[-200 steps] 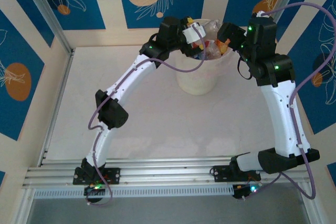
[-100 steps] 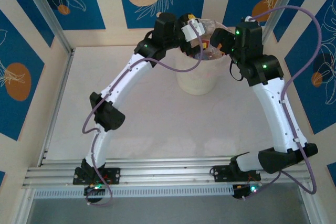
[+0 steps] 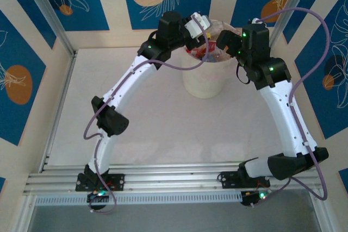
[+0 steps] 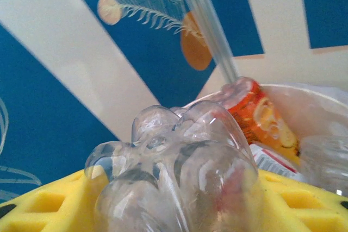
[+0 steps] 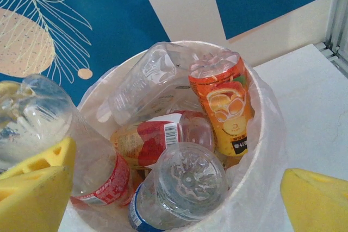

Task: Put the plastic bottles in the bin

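Your left end effector (image 3: 199,25) clenched on clear bottle (image 4: 179,161) at base end, over bin (image 5: 260,107) rim, neck pointing in. Your right end effector (image 5: 176,167) released, empty, above bin. Inside, other bottles (image 5: 223,101) heaped. Likely light, thin-walled, slick, crushable: squeeze gently, take mid-body near label.

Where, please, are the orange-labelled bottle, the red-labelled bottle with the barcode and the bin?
orange-labelled bottle (image 5: 225,110), right wrist view, orange label.
red-labelled bottle with the barcode (image 5: 145,140), right wrist view, red label.
bin (image 3: 204,82), top external view, outer wall.
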